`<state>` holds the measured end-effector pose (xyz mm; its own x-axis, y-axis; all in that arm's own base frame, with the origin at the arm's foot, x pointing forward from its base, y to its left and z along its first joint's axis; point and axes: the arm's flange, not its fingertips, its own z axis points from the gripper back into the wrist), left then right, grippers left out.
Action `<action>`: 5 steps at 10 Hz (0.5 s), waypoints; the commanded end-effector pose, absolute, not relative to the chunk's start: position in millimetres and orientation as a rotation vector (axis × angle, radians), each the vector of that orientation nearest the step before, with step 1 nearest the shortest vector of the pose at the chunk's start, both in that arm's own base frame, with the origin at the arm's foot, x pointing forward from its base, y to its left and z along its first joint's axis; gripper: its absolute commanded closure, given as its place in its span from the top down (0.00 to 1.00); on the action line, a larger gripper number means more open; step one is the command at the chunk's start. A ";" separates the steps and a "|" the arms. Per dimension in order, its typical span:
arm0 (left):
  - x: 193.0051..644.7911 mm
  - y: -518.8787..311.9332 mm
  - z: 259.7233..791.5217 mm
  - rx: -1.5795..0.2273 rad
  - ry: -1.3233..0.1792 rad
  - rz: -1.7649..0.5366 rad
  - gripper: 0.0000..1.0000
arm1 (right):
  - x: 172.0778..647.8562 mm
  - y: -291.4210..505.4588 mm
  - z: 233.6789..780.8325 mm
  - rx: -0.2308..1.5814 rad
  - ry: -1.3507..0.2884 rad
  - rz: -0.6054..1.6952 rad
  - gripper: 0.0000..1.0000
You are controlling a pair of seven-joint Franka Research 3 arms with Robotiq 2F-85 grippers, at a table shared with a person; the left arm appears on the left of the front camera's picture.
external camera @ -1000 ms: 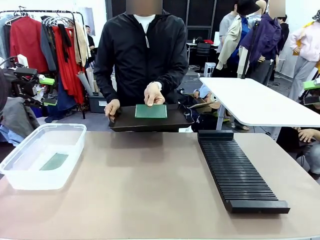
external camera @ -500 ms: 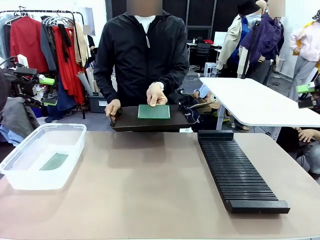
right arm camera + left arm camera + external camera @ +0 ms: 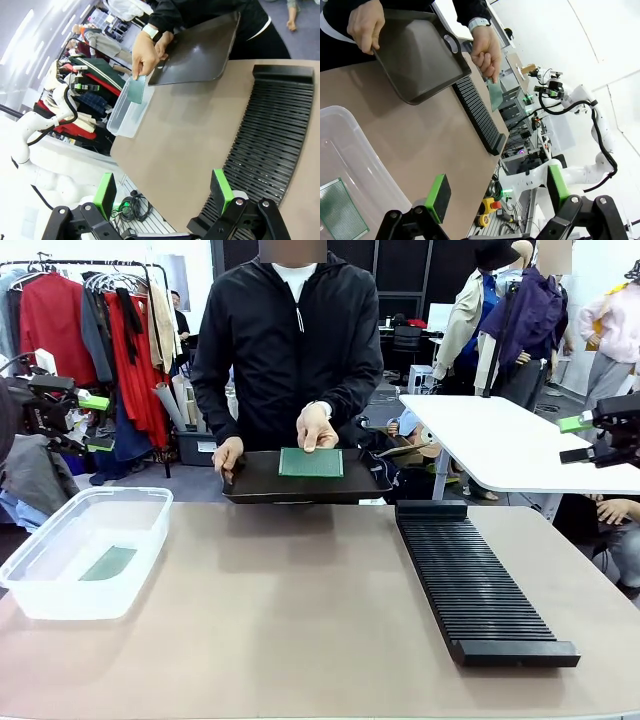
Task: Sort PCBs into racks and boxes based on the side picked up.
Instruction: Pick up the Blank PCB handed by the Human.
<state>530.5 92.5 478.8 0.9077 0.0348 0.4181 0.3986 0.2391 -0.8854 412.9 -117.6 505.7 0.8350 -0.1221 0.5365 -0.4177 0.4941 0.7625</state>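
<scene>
left gripper (image 3: pixel 97 422): hanging off the left end of the counter (image 3: pixel 300 630), jaws wide apart, nothing between them. Same story in its wrist view (image 3: pixel 497 195).
right gripper (image 3: pixel 580 438): up in the air off the right end, jaws spread too, holding nothing (image 3: pixel 163 192).
box (image 3: pixel 40 600): nearest thing to the left gripper, sitting just below it on the counter. In the left wrist view its clear wall (image 3: pixel 355 145) comes right up beside the left finger.
PCB in the box (image 3: pixel 108 562): flat on the bottom, grid face up (image 3: pixel 340 210), under and a little ahead of the left gripper, not touching it.
rack (image 3: pixel 470 580): nearest thing to the right gripper, below it and in toward the middle. Its slots (image 3: pixel 275 140) run away from just past the right finger.
held PCB (image 3: pixel 311 462): well away from both grippers, roughly between them at the far edge, pinched in the person's hand (image 3: pixel 316 427). From the wrists it hangs down from the fingers (image 3: pixel 495 94) (image 3: pixel 136 90).
tray (image 3: pixel 250 485): black and shallow, right by that PCB, with the person's other hand (image 3: pixel 226 453) on its end.
</scene>
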 end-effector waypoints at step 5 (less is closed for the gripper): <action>530.3 93.3 480.4 -1.319 -0.402 -0.263 1.00 | 467.6 -82.0 477.6 1.162 -0.502 0.265 1.00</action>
<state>530.7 92.5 478.7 0.9077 0.0347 0.4181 0.3987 0.2391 -0.8854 455.1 -84.2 476.5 0.8738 -0.0618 0.4824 -0.4157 0.4199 0.8068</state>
